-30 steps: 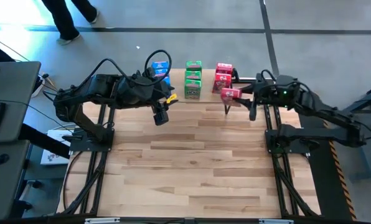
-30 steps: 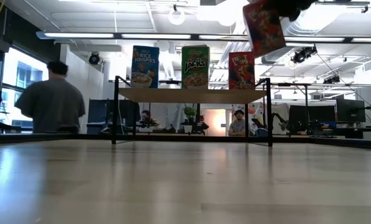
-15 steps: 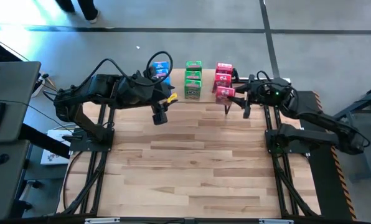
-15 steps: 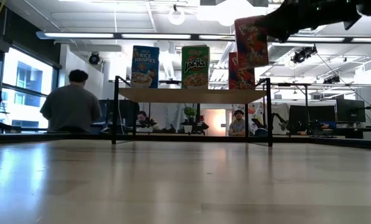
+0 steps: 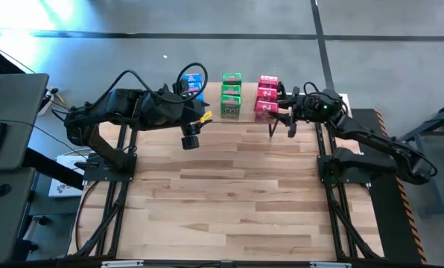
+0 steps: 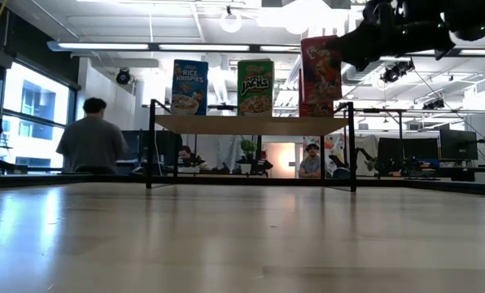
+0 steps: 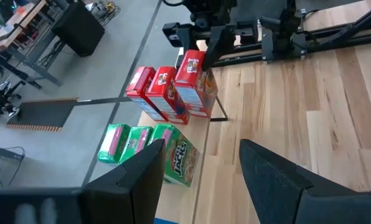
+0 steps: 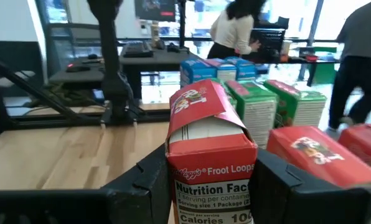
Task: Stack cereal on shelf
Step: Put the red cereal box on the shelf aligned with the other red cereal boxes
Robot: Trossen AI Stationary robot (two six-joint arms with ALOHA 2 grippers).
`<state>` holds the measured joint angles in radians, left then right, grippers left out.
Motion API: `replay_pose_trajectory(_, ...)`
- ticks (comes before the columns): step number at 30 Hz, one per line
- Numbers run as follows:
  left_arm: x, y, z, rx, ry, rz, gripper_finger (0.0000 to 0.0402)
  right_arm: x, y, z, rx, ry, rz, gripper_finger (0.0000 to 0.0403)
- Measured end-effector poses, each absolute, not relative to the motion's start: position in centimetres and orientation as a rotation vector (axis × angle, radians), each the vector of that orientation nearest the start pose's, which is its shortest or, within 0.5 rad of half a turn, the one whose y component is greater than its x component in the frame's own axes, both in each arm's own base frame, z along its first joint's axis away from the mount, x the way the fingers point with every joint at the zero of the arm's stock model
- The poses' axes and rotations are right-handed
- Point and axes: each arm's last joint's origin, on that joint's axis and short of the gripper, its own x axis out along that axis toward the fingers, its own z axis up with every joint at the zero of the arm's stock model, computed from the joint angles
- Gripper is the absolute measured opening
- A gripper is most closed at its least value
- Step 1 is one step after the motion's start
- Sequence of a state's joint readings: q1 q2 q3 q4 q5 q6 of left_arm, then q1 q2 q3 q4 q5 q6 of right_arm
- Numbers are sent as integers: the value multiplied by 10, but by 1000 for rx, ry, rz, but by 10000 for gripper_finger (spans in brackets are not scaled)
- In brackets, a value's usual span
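Observation:
The shelf point(image 6: 251, 124) stands at the table's far edge. On it stand blue boxes point(image 5: 194, 82), green boxes point(image 5: 231, 95) and red boxes point(image 5: 267, 88). In the low view a blue box point(image 6: 190, 86) and a green box point(image 6: 255, 88) face me. My right gripper point(image 5: 280, 112) is shut on a red Froot Loops box point(image 6: 321, 69) just above the shelf's right end, in front of the other red boxes point(image 7: 154, 90). My left gripper point(image 5: 190, 140) is open and empty over the table, near the shelf's left end. My right gripper pinches the red box's two broad faces point(image 8: 173, 168) between its two fingers point(image 8: 285, 180), at the narrow side that faces the table's right. The fingers come level from the table's right. The box stands upright, its top flap point(image 8: 201, 106) up, lifted clear just above the shelf's top.
The wooden tabletop point(image 5: 229, 193) stretches from the shelf to the near edge. Both arms' bases flank it at left point(image 5: 103, 160) and right point(image 5: 356, 160). A person point(image 6: 92, 145) sits in the room beyond the table.
My right gripper has carried the red box toward the table's left and down, to the shelf's right end. The box, tilted a second ago, now stands upright. The gripper has stayed shut on it.

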<state>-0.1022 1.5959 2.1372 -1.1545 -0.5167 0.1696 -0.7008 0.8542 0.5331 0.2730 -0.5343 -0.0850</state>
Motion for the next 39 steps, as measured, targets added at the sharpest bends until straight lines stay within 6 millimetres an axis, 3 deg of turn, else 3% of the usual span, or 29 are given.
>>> replay_pose_trajectory(18, 282, -12, 492, 368, 627, 377, 198, 157, -136, 263, -14, 89, -146, 154)
replay_pose_trajectory(23, 281, 5, 492, 271, 616, 489, 198, 157, -138, 262, -11, 91, -143, 154)
replay_pose_trajectory(33, 282, 51, 488, 76, 633, 353, 198, 157, -138, 265, -56, 69, -136, 154)
replay_pose_trajectory(39, 280, 61, 488, 61, 635, 363, 198, 157, -138, 264, -62, 74, -138, 154)
